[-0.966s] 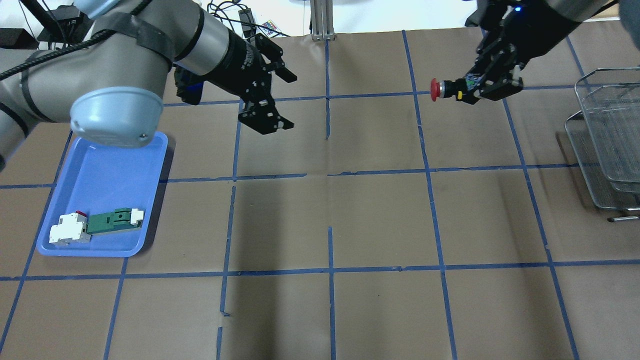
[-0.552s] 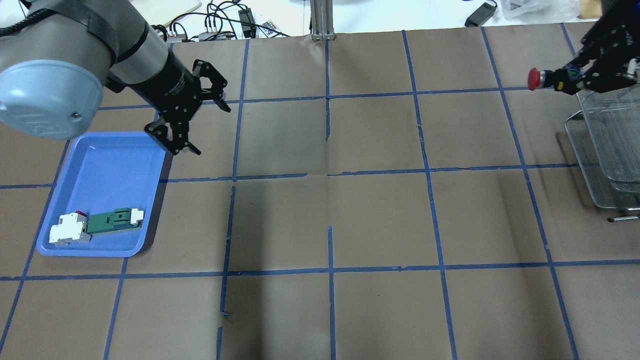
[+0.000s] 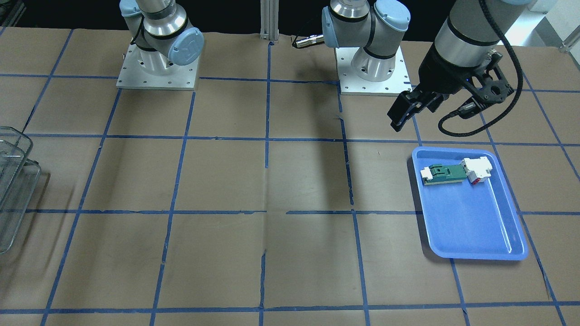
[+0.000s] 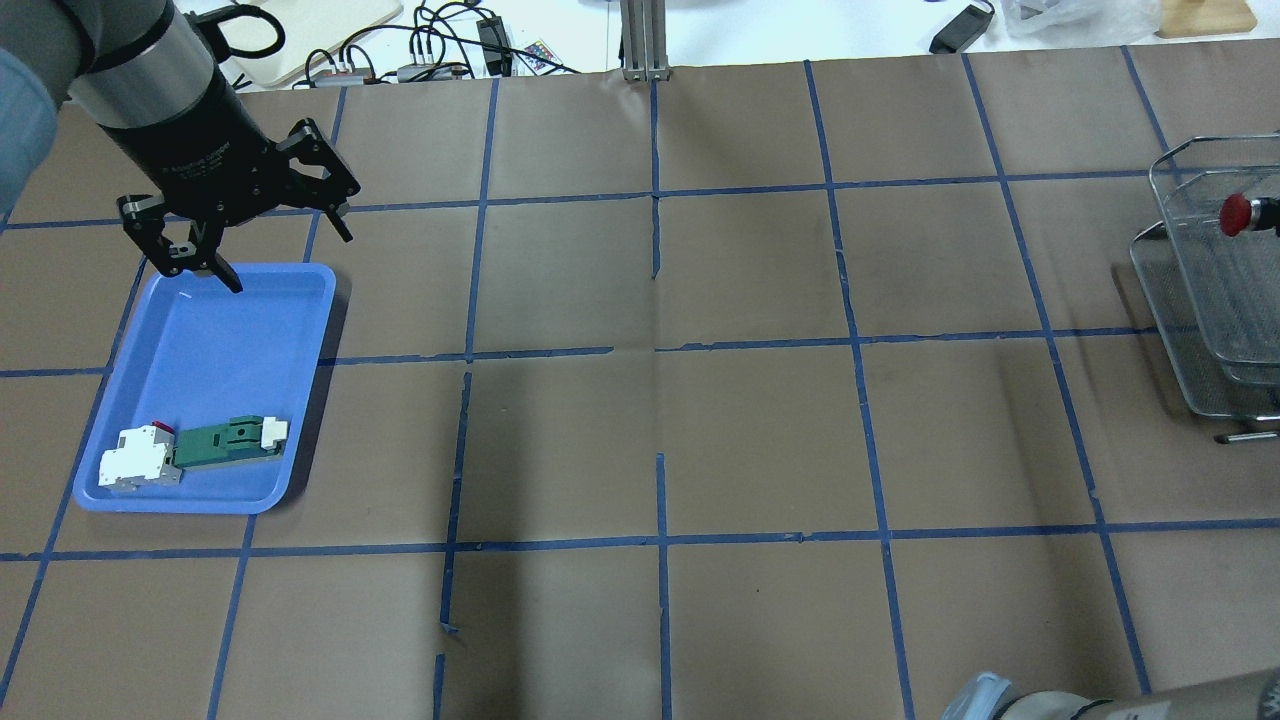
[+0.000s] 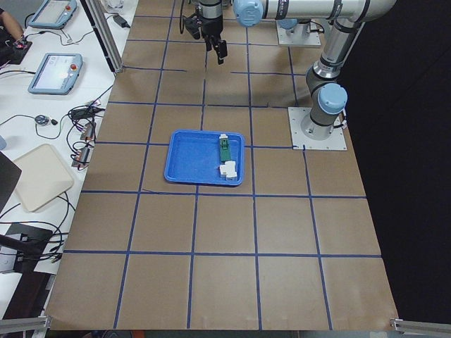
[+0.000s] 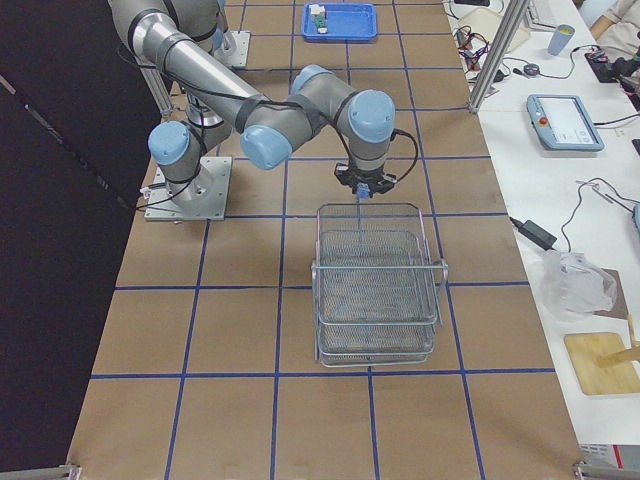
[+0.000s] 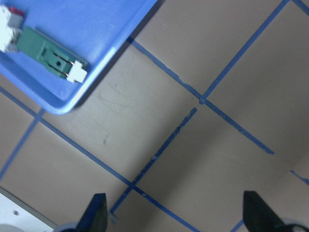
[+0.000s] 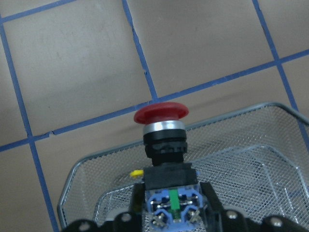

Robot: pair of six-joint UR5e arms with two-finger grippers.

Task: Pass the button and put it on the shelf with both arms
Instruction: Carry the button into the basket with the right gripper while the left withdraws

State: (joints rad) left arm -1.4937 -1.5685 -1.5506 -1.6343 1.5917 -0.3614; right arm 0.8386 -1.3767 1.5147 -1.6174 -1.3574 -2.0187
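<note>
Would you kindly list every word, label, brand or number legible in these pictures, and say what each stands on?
None can be read for certain.
Black wrist collar of the left arm: faint pale lettering, too blurred.
Light-blue joint cap on the right arm: faint mark, too small.
Grey handheld screen on the side bench: too small.
Red-capped black push button: no lettering shows.

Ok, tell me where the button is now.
Overhead view, far right edge: the button is held in the right gripper, in the air over the rim of the shelf.
</note>
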